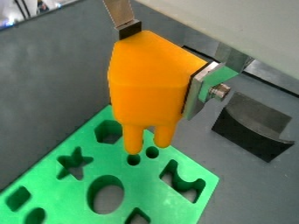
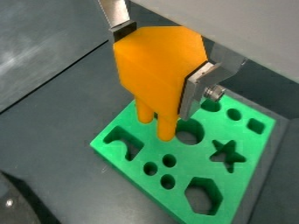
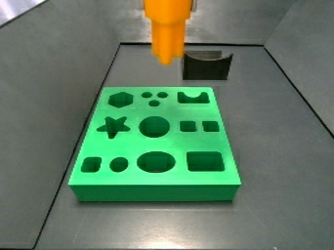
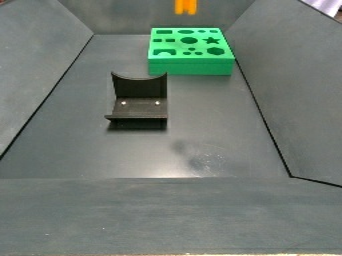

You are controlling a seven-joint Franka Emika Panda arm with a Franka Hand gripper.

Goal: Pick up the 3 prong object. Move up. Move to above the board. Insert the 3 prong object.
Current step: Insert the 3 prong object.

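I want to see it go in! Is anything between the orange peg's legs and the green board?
No. In a side view, only air separates the 3 prong object, held in the gripper, from the board.

Dark grey matte desk (image 4: 187, 150), faint pale smudge near its middle. Sloped dark grey side walls (image 4: 47, 75) rising from both long edges, lighter grey back wall (image 3: 92, 20) at far edge. Soft even light, mild sheen on desk surface.

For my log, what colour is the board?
Bright green board, clearest in a side view; the gripper above holds the orange piece.
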